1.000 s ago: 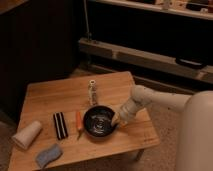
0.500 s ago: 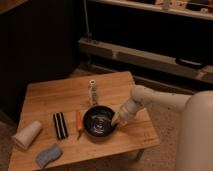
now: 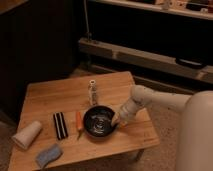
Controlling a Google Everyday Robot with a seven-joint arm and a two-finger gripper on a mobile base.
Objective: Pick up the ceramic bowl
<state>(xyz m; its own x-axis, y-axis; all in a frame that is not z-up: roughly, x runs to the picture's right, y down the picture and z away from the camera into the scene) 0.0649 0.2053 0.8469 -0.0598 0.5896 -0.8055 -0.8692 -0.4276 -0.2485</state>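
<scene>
The ceramic bowl [image 3: 99, 121] is round, shallow and glossy black, with faint light rings inside. It sits on the wooden table [image 3: 55, 95] near the front edge, right of centre. My gripper [image 3: 117, 121] is at the bowl's right rim, at the end of my white arm [image 3: 150, 97], which reaches in from the right. The fingertips are hidden against the dark rim.
A small bottle [image 3: 92, 92] stands just behind the bowl. An orange-handled tool [image 3: 78, 121] and a black bar [image 3: 60, 125] lie left of it. A white cup [image 3: 27, 134] lies on its side at far left, a blue sponge [image 3: 48, 154] at the front left.
</scene>
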